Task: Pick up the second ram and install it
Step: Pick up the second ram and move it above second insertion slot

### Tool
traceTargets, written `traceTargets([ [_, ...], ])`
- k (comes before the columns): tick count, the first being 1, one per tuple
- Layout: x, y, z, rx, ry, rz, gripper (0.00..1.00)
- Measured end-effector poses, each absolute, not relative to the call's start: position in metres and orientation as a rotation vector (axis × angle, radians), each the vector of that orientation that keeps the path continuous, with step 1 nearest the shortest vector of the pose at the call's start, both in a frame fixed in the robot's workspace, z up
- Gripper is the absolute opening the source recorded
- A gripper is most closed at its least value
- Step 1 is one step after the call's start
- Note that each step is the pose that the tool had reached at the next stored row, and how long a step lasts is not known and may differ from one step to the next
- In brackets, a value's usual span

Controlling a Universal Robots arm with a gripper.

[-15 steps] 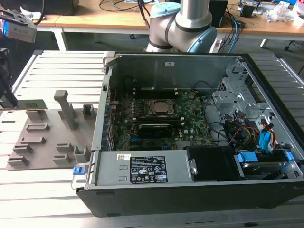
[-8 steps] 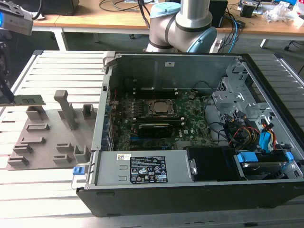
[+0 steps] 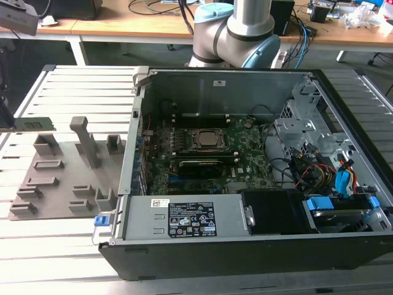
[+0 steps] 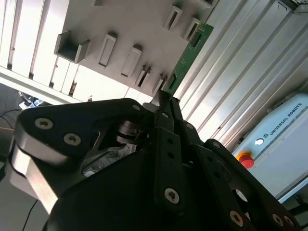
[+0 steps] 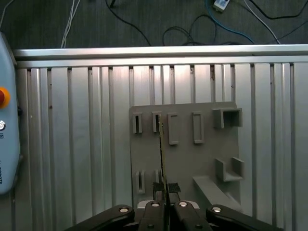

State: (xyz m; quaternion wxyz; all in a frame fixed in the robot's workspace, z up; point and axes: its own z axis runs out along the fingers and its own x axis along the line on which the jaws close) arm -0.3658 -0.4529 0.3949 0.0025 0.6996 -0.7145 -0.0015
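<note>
Your gripper (image 5: 165,188) is closed on the second ram (image 5: 162,154), which the first wrist view shows edge-on as a thin line running out from between the two dark pads (image 5: 173,187), one pad on each side of it. In the second wrist view you see the same stick (image 4: 190,55) from its flat side: a narrow green board reaching away from the gripper (image 4: 166,96), pinched at its near end, with its far end over the edge of the grey holder tray (image 4: 125,24). The tray (image 5: 207,159) lies flat on the ribbed metal surface (image 5: 86,144), and its rows of narrow slots and a few taller blocks face up at you. The stick lines up with one of the slots near the tray's edge, but from these angles you cannot tell for sure whether its lower edge is clear of the slot or resting in it. In the exterior view the ram (image 3: 34,124) shows as a short green strip at the far corner of the tray (image 3: 67,178), toward the exterior view's left, well apart from the open computer case (image 3: 245,252). The case sits on the same surface (image 3: 80,92) just beside the tray, on the exterior view's right, with the large green motherboard (image 3: 245,166) lying flat inside it. A pale control pendant (image 4: 284,144) with a red button (image 4: 244,159) lies beside the surface, on the far side from the case.
</note>
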Motion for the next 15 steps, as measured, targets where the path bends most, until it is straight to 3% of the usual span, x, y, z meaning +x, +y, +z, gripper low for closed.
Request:
traceTargets([
  [15, -0.348, -0.453, 0.415, 2.198, -2.244, -0.012, 0.13],
])
